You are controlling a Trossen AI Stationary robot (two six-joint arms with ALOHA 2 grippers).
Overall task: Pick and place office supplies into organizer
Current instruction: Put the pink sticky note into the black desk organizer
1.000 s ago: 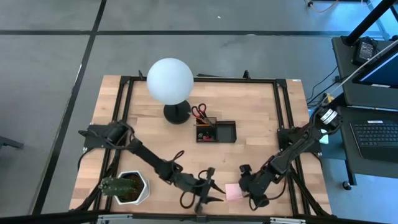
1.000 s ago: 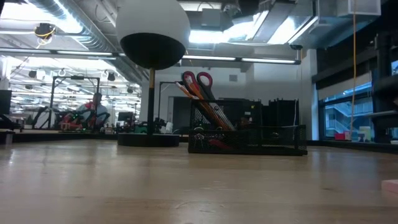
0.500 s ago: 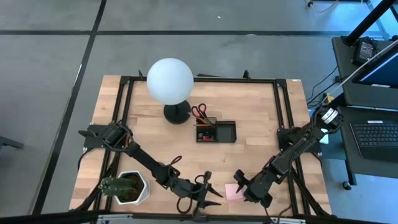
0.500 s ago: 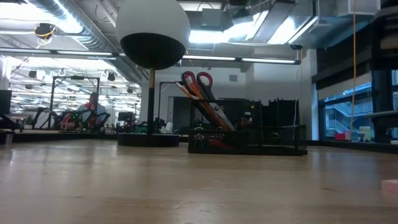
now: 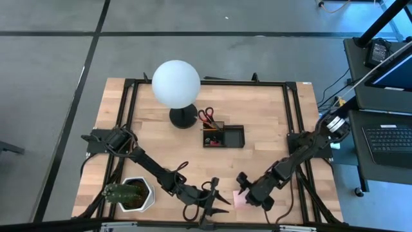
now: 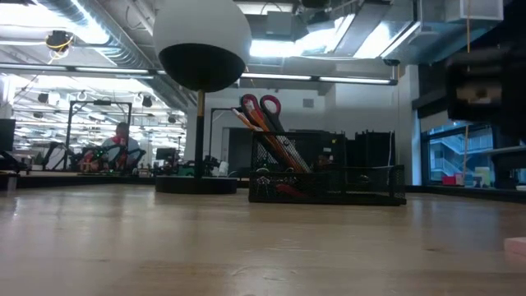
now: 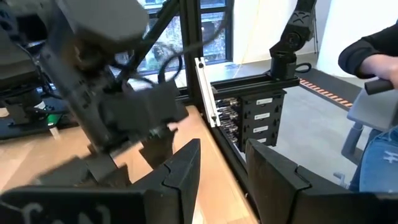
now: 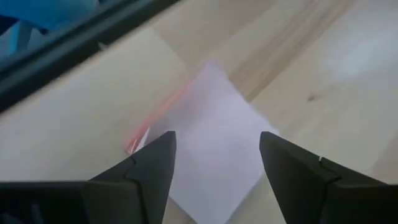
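The pink sticky-note pad (image 5: 239, 201) lies flat on the table near its front edge; the right wrist view shows it (image 8: 214, 134) below my open right gripper (image 8: 214, 158). That gripper (image 5: 244, 188) slants down over the pad, one finger on each side, and I cannot tell whether it touches it. Just left of the pad, my left gripper (image 5: 215, 201) points level and is open with nothing between its fingers (image 7: 224, 171). The black organizer (image 5: 224, 136) stands mid-table with red-handled scissors (image 5: 206, 116) and pens upright in its left compartment.
A white globe lamp (image 5: 176, 84) on a black base stands behind and left of the organizer. A green plant in a white pot (image 5: 131, 194) sits at the front left. Bare wood lies between the organizer and the two grippers. A person's arm (image 7: 373, 50) shows beyond the table.
My right gripper has gone toward the table's left edge, rolling about its own axis, and now stands over the pink pad. The pad has stayed where it was.
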